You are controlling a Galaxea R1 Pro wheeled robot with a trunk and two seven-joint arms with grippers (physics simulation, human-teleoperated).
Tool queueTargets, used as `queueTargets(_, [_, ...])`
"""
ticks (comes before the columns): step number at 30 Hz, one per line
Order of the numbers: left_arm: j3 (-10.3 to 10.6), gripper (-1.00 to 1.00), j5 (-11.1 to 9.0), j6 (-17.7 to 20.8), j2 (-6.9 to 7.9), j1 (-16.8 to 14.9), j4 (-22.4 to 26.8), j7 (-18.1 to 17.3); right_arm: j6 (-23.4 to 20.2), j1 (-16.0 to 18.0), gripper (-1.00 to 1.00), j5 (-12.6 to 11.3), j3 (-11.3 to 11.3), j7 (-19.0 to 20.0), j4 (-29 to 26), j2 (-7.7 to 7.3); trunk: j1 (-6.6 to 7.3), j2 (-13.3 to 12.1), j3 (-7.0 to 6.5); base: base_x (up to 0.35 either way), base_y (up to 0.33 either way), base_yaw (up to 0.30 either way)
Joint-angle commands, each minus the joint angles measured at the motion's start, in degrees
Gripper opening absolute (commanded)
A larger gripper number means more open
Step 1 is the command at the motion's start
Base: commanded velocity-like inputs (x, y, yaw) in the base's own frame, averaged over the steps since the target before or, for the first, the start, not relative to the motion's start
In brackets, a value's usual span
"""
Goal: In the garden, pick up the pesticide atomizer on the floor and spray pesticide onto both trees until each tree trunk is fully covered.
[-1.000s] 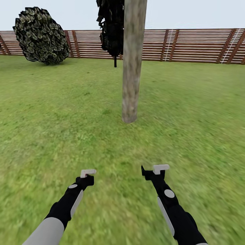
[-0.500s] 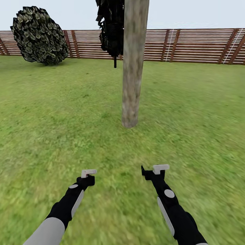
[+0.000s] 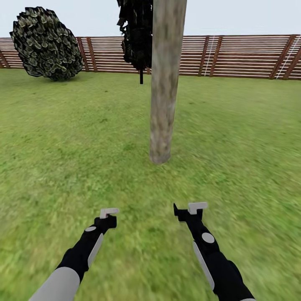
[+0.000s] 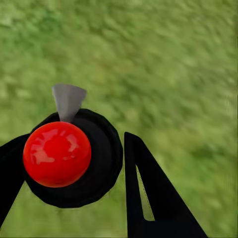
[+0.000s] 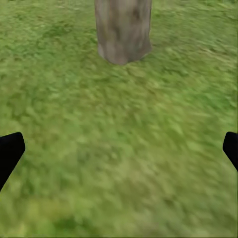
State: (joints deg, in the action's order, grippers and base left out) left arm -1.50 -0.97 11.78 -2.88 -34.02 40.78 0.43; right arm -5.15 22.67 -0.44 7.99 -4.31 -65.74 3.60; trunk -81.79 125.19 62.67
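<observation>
The pesticide atomizer [image 4: 57, 153] is clamped in the left gripper [image 4: 74, 168]; the right gripper [image 5: 119, 148] is spread, empty. Nozzle should be squared to the tree trunk [image 3: 165, 79] before spraying.

A simulated outdoor garden: a wide green lawn [image 3: 62, 138] runs back to a brown horizontal-slat wooden fence [image 3: 242, 56] under a pale sky. A thick, bare, mottled grey-brown tree trunk [image 3: 165, 83] rises from the grass, with a rounded leafy bush [image 3: 46, 44] near the fence.
</observation>
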Motion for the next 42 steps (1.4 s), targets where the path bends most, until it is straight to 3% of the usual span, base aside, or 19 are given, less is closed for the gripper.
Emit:
queueTargets(1, [0.0,-1.0,0.01,0.0,-0.01,0.0,0.0,0.01,0.0,0.0,1.0,0.0,-0.03,0.0,0.0,0.0,0.0,0.0,0.0,0.341,0.0,0.0])
queueTargets(42, [0.0,-1.0,0.07,-0.09,-0.3,0.0,0.0,-0.07,-0.04,-0.08,1.0,0.0,0.1,0.0,0.18,0.06,0.0,0.0,0.0,0.339,-0.008,0.0])
